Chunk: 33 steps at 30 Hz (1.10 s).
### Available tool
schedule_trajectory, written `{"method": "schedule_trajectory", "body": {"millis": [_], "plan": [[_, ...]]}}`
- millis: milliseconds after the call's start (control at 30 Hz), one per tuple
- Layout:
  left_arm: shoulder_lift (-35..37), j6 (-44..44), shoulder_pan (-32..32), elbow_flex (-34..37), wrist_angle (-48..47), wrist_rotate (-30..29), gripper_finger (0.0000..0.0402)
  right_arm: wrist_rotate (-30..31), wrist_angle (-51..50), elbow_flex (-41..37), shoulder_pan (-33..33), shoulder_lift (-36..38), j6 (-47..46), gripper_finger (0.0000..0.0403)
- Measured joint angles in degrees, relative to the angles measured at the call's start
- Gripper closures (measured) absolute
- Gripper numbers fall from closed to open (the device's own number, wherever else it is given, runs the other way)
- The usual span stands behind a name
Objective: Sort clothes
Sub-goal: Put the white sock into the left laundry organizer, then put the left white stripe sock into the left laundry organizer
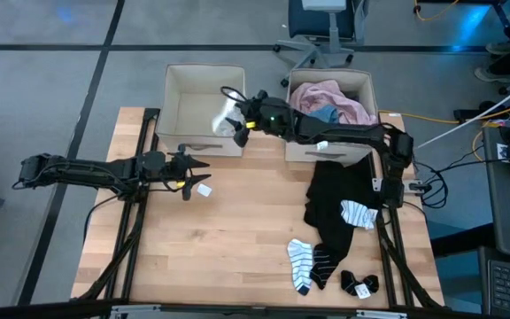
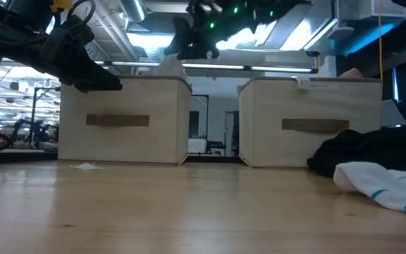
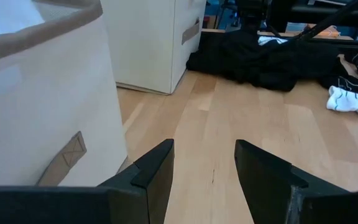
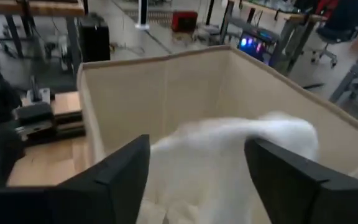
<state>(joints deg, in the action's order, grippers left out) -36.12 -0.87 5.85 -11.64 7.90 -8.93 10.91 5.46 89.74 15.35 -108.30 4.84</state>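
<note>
Even bright overhead light, soft shadows, ceiling glare in low view, white garment (image 4: pixel 229 155) motion-blurred

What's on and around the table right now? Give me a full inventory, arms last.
fabric bins: two, beige, side by side at the table's far edge.
white garment: one, blurred, in the left bin below the right gripper.
pink garment: one, in the right bin.
blue garment: one, in the right bin, beside the pink.
black garment: one, spread on the table in front of the right bin.
striped socks: black and white, several, near the table's right front; exact count unclear.
white tag: one, on the table by the left gripper.
office chair: one, beyond the bins.
left gripper: open, empty, in front of the left bin.
right gripper: open, over the left bin.
</note>
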Motion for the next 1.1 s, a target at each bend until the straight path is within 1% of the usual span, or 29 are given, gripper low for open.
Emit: {"method": "schedule_trajectory", "body": {"millis": [133, 267, 367, 467, 567, 633, 733, 833, 933, 1100], "plan": [[-0.02, -0.06, 0.00, 0.00, 0.02, -0.02, 0.0240, 2.15, -7.81, 0.86, -3.62, 2.45, 0.33, 0.0116], [-0.01, -0.19, 0.00, 0.00, 0.00, -0.02, 0.0240, 4.67, -18.04, 0.86, -9.69, 7.56, -0.69, 0.0112], [-0.02, -0.19, 0.00, 0.00, 0.02, -0.02, 0.0240, 7.11, -28.33, 1.02, -15.85, 11.36, -4.65, 0.0112], [-0.02, -0.29, 0.00, 0.00, 0.05, -0.02, 0.0240, 7.90, -38.89, 0.94, -22.80, 13.02, -10.66, 0.0111], [-0.02, -0.63, 0.00, 0.00, 0.86, -0.02, 0.0240, 9.75, -46.17, 0.91, -29.60, 13.34, -20.84, 0.0111], [-0.02, -0.60, 0.00, 0.00, 0.90, -0.02, 0.0240, 12.40, -49.44, -0.05, -33.71, 13.37, -28.00, 0.0111], [-0.02, -0.26, 0.00, 0.00, 0.94, -0.02, 0.0240, 16.44, -51.46, -4.35, -38.43, 13.41, -39.49, 0.0111], [-0.02, -0.24, 0.00, 0.00, 1.59, -0.02, 0.0240, 18.36, -54.22, -8.81, -41.91, 13.32, -51.76, 0.0111], [-0.01, -0.16, 0.00, 0.00, 1.93, -0.02, 0.0240, 17.39, -54.89, -13.32, -44.79, 13.34, -64.07, 0.0111], [-0.02, 3.40, 0.00, 0.00, 2.45, -0.02, 0.0240, 10.45, -53.23, -19.44, -48.78, 13.32, -81.31, 0.0111]]}}
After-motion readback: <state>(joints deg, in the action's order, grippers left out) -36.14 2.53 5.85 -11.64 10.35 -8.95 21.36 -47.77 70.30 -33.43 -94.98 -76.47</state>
